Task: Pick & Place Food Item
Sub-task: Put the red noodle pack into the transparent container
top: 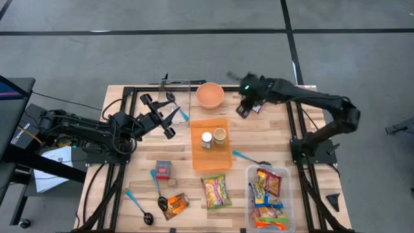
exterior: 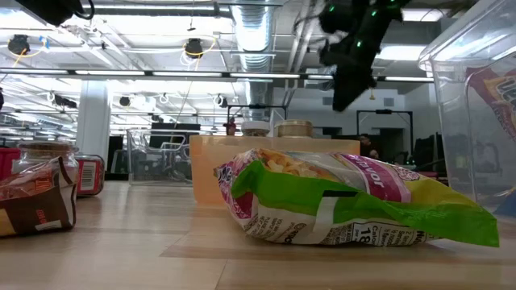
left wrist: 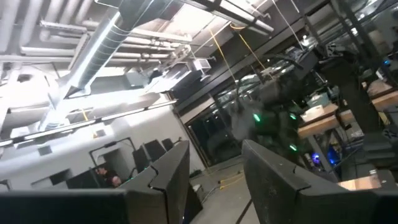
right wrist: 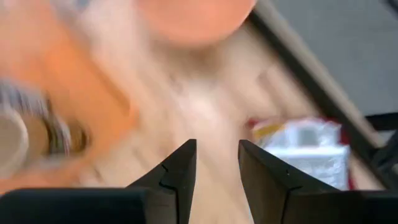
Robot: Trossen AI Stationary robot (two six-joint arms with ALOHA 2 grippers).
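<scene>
A small white and red packet (right wrist: 305,149) lies flat on the table near its far right corner, partly under my right arm in the high view (top: 257,109). My right gripper (right wrist: 217,146) hovers above the table beside it, slanting down, open with nothing between its fingers; it also shows in the high view (top: 242,109) and the low view (exterior: 347,80). An orange bowl (top: 210,95) stands at the far edge. My left gripper (top: 169,114) is raised at the left, tilted upward toward the room, open and holding nothing (left wrist: 214,149).
An orange tray (top: 210,158) with two small jars sits mid-table. A green and pink snack bag (top: 215,191), a red box (top: 163,169), a brown packet (top: 174,205) and spoons lie near the front. A clear bin (top: 286,213) of snack packets stands front right.
</scene>
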